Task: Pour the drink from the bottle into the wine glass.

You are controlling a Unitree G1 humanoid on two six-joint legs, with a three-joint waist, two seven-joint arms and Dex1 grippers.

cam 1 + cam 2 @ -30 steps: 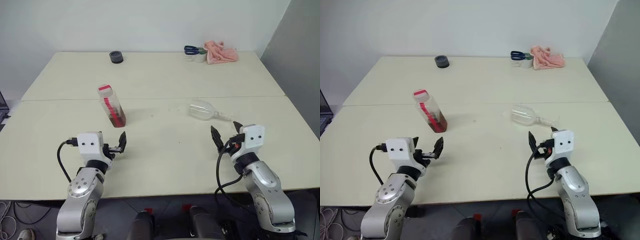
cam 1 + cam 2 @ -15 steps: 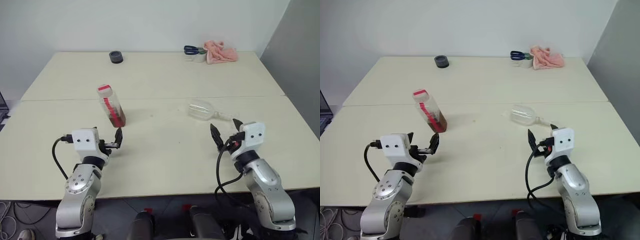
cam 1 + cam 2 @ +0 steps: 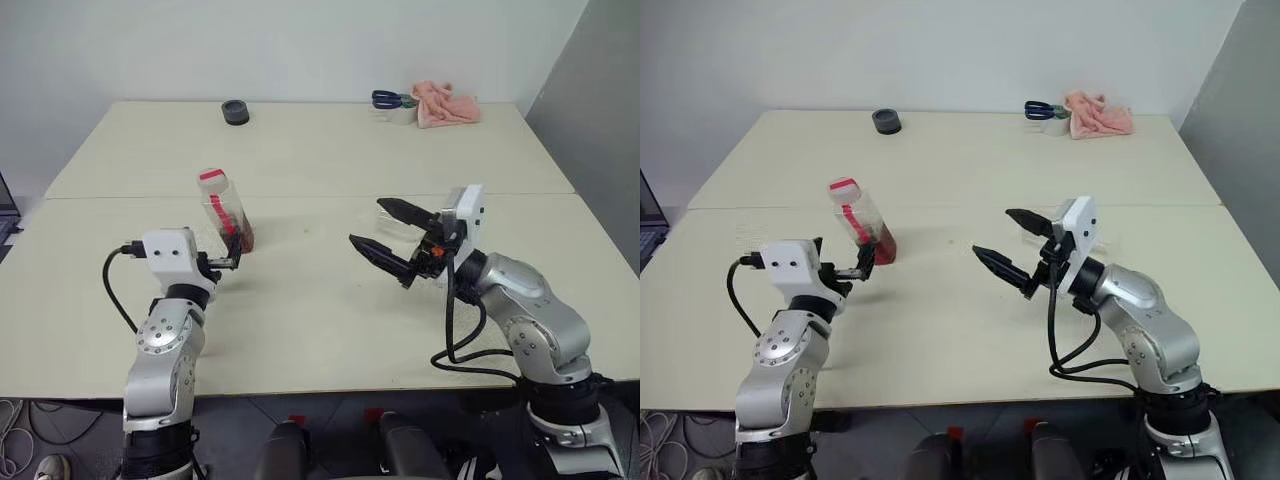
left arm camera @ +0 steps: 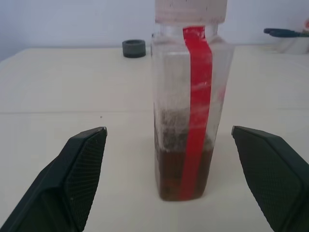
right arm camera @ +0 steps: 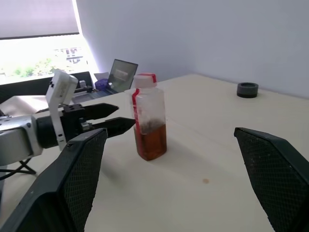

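The bottle (image 3: 226, 210) stands upright on the left half of the table, clear plastic with a red strip and a cap on top. The reddish-brown drink (image 4: 183, 171) fills its lower part. My left gripper (image 3: 232, 257) is open just in front of the bottle, and its fingers (image 4: 82, 164) stand apart on either side without touching it. My right gripper (image 3: 386, 234) is open and raised over the middle of the table, pointing left toward the bottle. The wine glass (image 3: 383, 207) lies on its side behind that gripper, mostly hidden.
A black round object (image 3: 235, 111) sits at the far edge. Blue-handled scissors (image 3: 385, 98) and a pink cloth (image 3: 447, 103) lie at the far right. A seam (image 3: 300, 196) runs across between the two tabletops. A laptop (image 5: 120, 72) stands beyond the table's left side.
My right arm swung up and to the left, its gripper turning to point across the table in front of the wine glass. My left gripper rose and moved forward up to the bottle.
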